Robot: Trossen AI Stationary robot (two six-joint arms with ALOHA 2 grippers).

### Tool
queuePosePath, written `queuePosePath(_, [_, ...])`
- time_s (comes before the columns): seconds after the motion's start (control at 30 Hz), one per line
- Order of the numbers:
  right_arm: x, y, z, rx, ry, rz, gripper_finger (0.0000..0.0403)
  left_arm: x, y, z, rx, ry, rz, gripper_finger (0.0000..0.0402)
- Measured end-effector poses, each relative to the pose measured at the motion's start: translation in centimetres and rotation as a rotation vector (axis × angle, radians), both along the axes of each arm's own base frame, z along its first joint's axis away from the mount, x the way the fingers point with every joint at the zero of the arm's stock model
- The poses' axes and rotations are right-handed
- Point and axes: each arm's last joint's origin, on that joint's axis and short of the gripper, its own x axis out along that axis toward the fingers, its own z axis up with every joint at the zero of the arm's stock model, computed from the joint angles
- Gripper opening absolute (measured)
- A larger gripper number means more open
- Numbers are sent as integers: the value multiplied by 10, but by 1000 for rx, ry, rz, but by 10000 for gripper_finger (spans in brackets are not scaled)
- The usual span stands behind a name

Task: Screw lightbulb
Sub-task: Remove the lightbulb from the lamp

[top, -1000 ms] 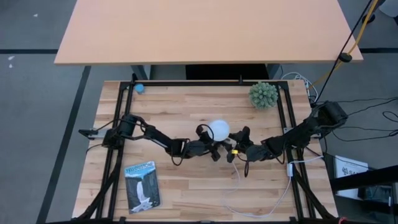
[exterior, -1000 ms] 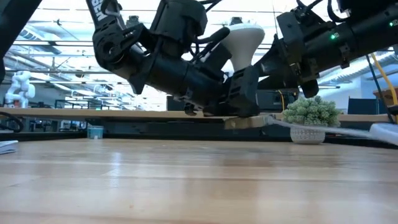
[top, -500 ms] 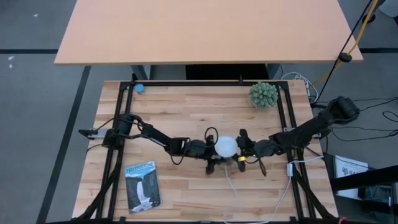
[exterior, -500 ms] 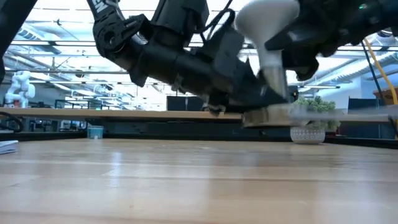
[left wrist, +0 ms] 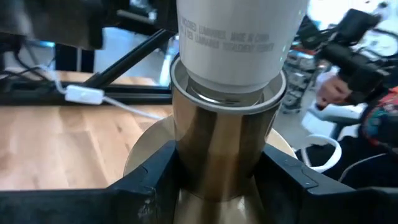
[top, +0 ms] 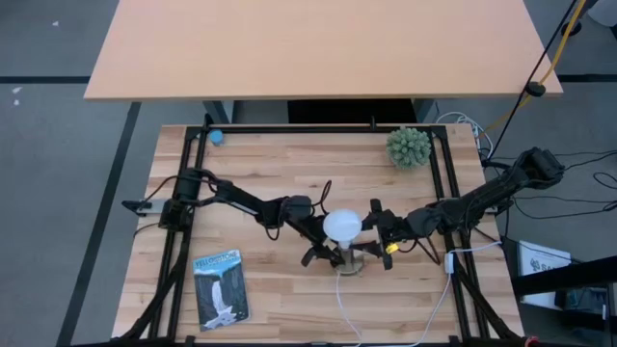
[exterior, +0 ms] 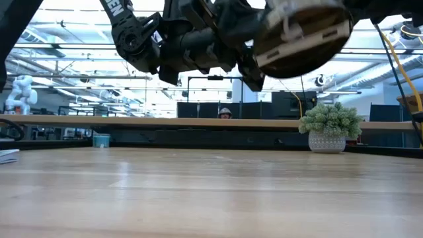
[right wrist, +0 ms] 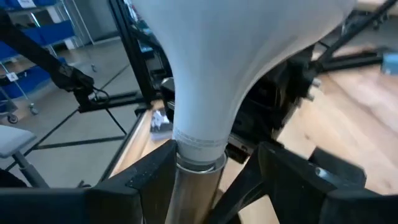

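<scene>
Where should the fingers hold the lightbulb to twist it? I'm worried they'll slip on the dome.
Probably the lightbulb's narrow neck just above the socket, from the side, fingers either side of it. The dome is wide and rounded; the neck tapers to a slimmer, straighter section. The right gripper already straddles it there, and the left gripper straddles the socket.

From above I had even, soft light on the table (top: 270,183), with only faint shadows under the arms. The low view was backlit: bright ceiling strips washed out the room, and the arms showed nearly black. The socket base (exterior: 301,36) loomed close and soft there. In my right wrist view the lightbulb (right wrist: 242,56) was a soft, shaded grey-white, not overexposed; its background was blurred.
</scene>
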Motion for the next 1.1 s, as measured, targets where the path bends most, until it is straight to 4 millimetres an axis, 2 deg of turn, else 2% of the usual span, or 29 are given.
queuePosePath(0.37, [4,-8,4,108,-31,46,217,0,-1,4,-8,-39,-22,172])
queuePosePath(0.67, [14,-11,-3,179,-29,59,217,2,5,3,-4,-30,76,172])
queuePosePath(0.93, [15,-13,-2,134,-50,59,215,2,7,1,-4,-5,79,178])
queuePosePath(1.1, [15,-13,-4,127,-38,59,190,2,7,1,-5,-5,74,177])
